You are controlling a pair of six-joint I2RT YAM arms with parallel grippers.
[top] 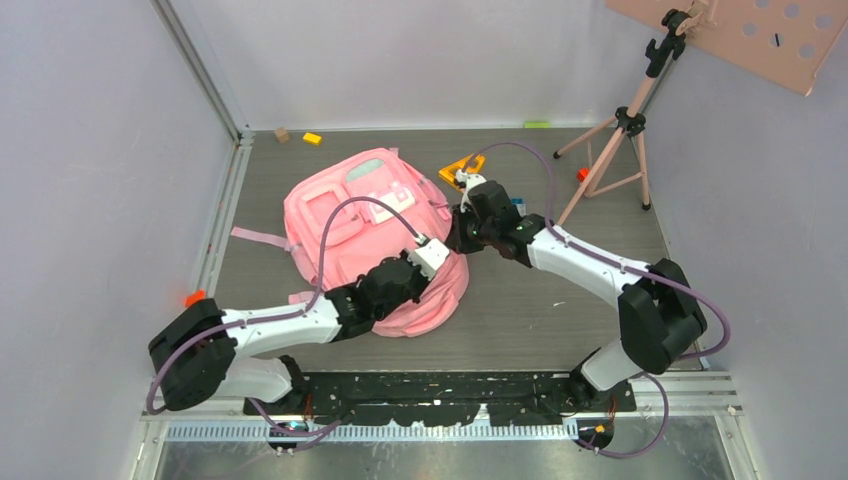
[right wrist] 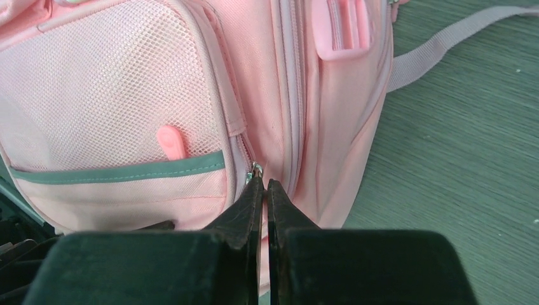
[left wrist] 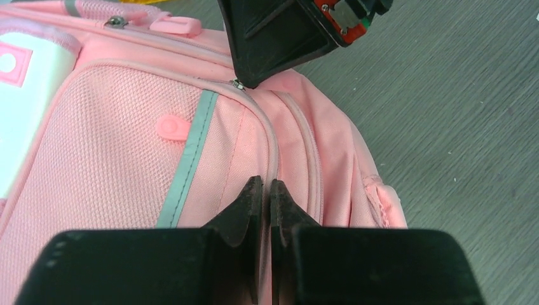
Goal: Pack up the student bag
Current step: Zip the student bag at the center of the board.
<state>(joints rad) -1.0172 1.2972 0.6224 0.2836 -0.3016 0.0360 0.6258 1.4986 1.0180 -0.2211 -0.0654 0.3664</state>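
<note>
One soft pink student bag [top: 335, 215] lies flat beneath both pairs of jaws. It looks light and floppy, so loose fabric would probably bunch; a seam or zip makes a firmer hold. Its mesh pocket [right wrist: 114, 89] sits left of the right gripper [right wrist: 264, 185], whose tips are closed at a metal zip slider [right wrist: 255, 169]. The left gripper [left wrist: 266, 190] is closed over a piped seam [left wrist: 274, 152]. The left most likely pinches the bag; whether the right pinches anything, I cannot tell.

Pink student bag [top: 335, 215], flat, frt up

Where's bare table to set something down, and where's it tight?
Free: table right of the student bag, between right arm and near edge; also the strip between bag and left rail. Tight: the far right corner, by the orange item and tripod.
</note>
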